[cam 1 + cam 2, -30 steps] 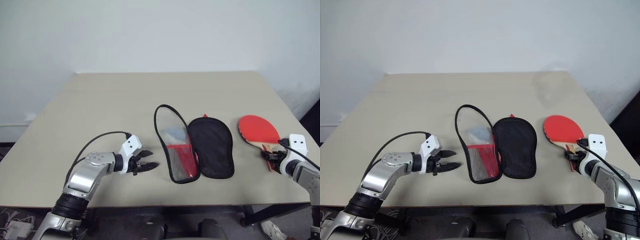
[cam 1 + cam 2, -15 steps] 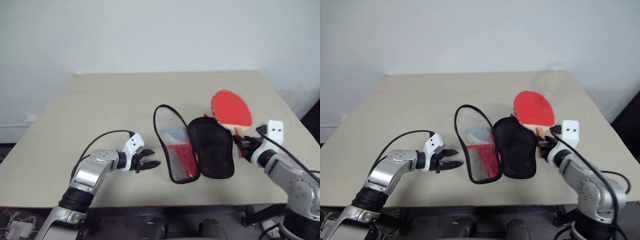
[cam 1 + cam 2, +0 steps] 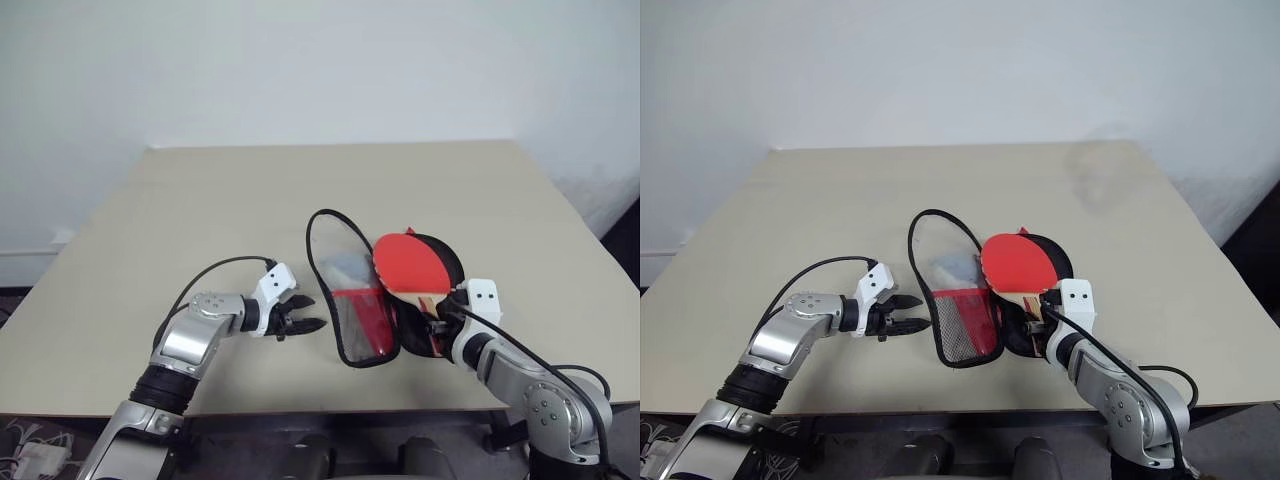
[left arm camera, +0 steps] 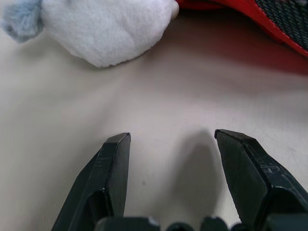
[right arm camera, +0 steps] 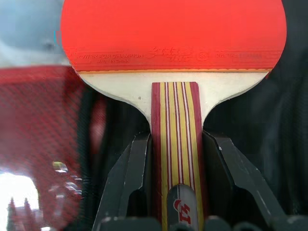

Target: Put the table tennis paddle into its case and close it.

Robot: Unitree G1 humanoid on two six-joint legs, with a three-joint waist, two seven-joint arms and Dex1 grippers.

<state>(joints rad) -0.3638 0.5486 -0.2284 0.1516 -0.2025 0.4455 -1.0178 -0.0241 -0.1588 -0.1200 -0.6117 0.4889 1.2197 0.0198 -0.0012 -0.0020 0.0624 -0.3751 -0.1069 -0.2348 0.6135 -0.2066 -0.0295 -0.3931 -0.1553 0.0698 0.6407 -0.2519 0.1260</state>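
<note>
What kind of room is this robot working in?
Probably a plain test room or lab: a bare beige table against a blank white wall, with cables and a power strip on the floor.
</note>
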